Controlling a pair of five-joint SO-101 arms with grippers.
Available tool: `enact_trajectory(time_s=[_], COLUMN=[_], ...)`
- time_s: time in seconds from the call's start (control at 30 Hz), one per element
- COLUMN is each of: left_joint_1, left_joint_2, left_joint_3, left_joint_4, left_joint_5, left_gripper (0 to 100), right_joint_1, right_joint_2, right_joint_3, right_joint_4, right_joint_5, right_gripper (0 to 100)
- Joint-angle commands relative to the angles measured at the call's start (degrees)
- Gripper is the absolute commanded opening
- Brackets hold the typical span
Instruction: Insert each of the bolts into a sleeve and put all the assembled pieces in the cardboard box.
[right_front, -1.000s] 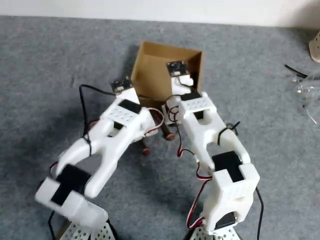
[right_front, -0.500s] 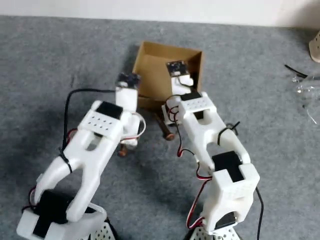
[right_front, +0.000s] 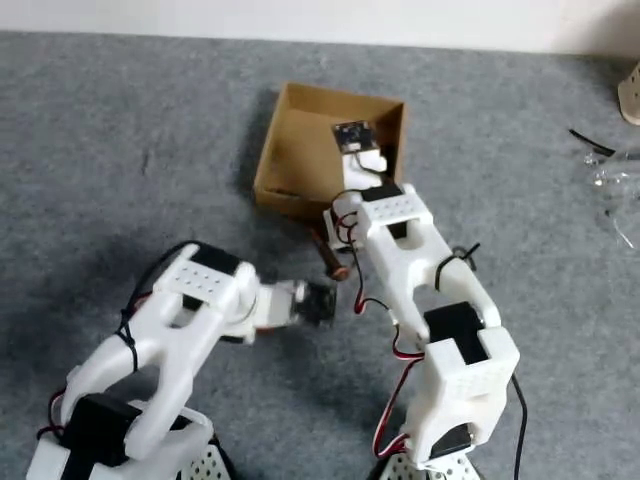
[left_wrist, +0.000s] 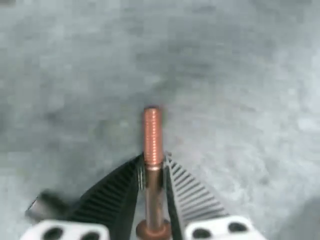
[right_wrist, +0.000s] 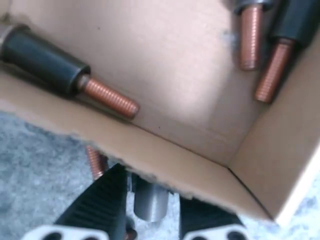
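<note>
My left gripper (left_wrist: 152, 161) is shut on a copper bolt (left_wrist: 151, 135), whose threaded end points away over the grey carpet. In the high view this gripper (right_front: 322, 303) sits low in the middle and points toward the right arm. My right gripper (right_wrist: 150, 190) is at the near wall of the cardboard box (right_wrist: 165, 160), shut on a grey sleeve (right_wrist: 150, 202). Inside the box lie three bolts in dark sleeves: one (right_wrist: 45, 57) by the near wall and two (right_wrist: 280, 45) in the far corner. Another copper bolt (right_front: 330, 258) lies on the carpet just before the box (right_front: 290, 195).
Grey carpet covers the table. Clear plastic items and a black wire (right_front: 605, 165) lie at the far right edge. The right arm's body (right_front: 420, 260) stretches from the front up to the box. Open carpet spreads to the left of the box.
The left arm has drawn back from the box's front toward its base and turned its gripper to the right, bolt in its grip. The right arm has stayed put.
</note>
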Motion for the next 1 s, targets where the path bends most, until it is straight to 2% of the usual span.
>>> enact_trajectory(time_s=[0.0, 0.23, 0.3, 0.5, 0.57, 0.63, 0.73, 0.83, 0.97], left_joint_1=[-0.48, -0.92, -0.84, -0.57, -0.40, -0.57, -0.92, -1.01, -4.97], left_joint_2=[-2.33, -2.42, -2.42, -2.42, -2.42, -2.42, -2.51, -2.51, -2.42], left_joint_3=[0.13, -0.04, -0.13, -1.80, -2.95, -4.44, -8.04, -11.65, -17.80], left_joint_4=[2.64, 3.69, 3.69, 3.43, 3.69, 3.69, 3.78, 5.98, 11.25], left_joint_5=[-9.32, -9.05, -6.07, -0.70, 1.23, 4.84, 15.12, 29.54, 52.92], left_gripper=[0, 0, 2, 25, 24, 18, 7, 9, 13], right_joint_1=[1.10, 1.10, 1.10, 1.10, 1.10, 1.10, 1.10, 1.10, 1.10], right_joint_2=[-4.44, -4.44, -4.44, -4.35, -4.35, -4.35, -4.35, -4.35, -4.35], right_joint_3=[-0.57, -0.57, -0.57, -0.66, -0.66, -0.66, -0.66, -0.66, -0.66], right_joint_4=[-3.03, -3.03, -3.03, -3.03, -3.03, -3.03, -3.03, -3.03, -3.03], right_joint_5=[-0.09, -0.09, -0.09, -0.09, -0.09, -0.09, -0.09, -0.09, -0.09], right_gripper=[0.3, 0.3, 0.3, 0.3, 0.3, 0.3, 0.3, 0.3, 0.3])
